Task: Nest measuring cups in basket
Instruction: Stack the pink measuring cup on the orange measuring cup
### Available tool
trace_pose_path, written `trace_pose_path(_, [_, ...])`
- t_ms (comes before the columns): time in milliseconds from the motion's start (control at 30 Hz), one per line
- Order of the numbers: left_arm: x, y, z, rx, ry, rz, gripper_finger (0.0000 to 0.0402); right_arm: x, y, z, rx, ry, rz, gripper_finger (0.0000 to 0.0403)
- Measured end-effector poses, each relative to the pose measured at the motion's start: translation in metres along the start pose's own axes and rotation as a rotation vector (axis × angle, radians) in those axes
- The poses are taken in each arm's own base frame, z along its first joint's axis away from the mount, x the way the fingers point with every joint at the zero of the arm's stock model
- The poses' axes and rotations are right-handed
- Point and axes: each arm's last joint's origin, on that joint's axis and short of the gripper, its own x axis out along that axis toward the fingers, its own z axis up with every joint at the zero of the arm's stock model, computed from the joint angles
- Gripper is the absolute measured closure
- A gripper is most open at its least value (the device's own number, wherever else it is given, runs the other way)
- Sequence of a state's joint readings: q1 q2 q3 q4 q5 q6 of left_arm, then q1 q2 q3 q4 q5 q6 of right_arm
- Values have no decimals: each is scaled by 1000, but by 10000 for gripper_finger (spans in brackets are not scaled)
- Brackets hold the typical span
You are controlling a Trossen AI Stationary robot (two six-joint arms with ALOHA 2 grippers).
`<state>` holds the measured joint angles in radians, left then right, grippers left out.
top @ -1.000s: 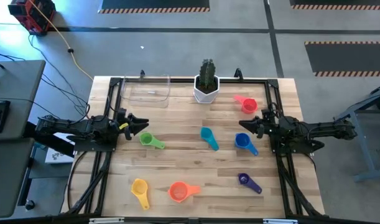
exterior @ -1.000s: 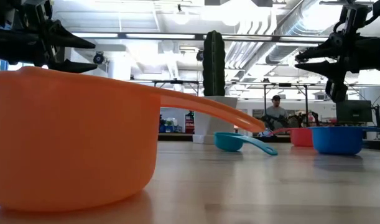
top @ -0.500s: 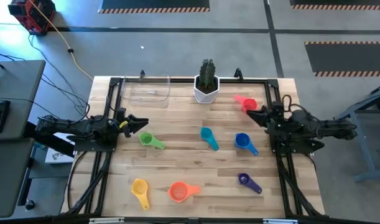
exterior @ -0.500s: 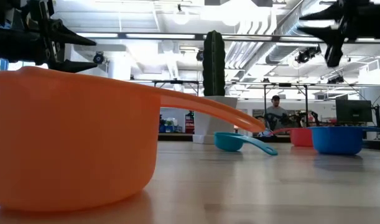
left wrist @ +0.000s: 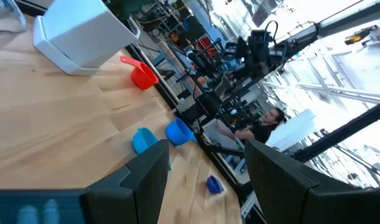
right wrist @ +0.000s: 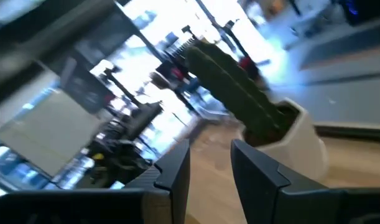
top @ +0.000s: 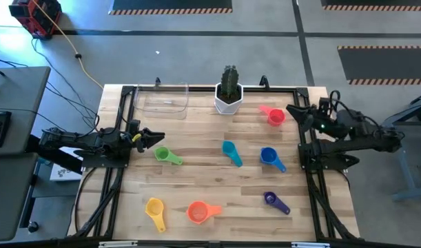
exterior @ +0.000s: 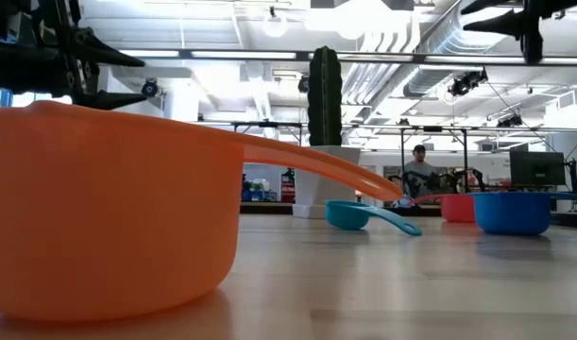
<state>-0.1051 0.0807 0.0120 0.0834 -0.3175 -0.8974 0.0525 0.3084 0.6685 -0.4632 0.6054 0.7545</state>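
Nothing is nested yet: the clear rectangular plastic basket (top: 162,100) sits empty at the far-left corner of the wooden tabletop (top: 217,179), all seven cups loose on the wood. The right gripper (top: 293,112) hangs raised over the right edge, fingers parted with a narrow gap, holding nothing, tips pointing level, high above the small red plastic measuring cup (top: 275,116). That cup's short flat handle runs toward the far-left, away from the gripper, so the bowl is the near end; the right arm is clearly the closer one for it. The blue measuring cup (top: 269,156) and purple measuring cup (top: 270,199) lie nearer the front on the same side. The left gripper (top: 155,138) waits at the left edge, half open and empty, the green measuring cup (top: 162,154) just beside its tips, handle trailing right. The teal cup (top: 229,148) sits mid-table; the yellow cup (top: 153,206) and orange cup (top: 197,211) are front-left. The white hexagonal cactus pot (top: 228,98) stands between the red cup and the basket, so any carry across likely has to clear it.
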Motion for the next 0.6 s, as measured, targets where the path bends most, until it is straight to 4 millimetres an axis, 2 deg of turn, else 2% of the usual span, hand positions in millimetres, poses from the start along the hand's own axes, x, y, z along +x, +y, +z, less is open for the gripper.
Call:
trace_pose_path(267, [0,0,0,0,9,-8,202,11,24,15,102,216,-330,295])
trace_pose_path(400, [0,0,0,17,9,-8,202,21,31,10,240,289,-498,295])
trace_pose_path(600, [0,0,0,17,0,0,202,38,33,-7,311,346,-680,295])
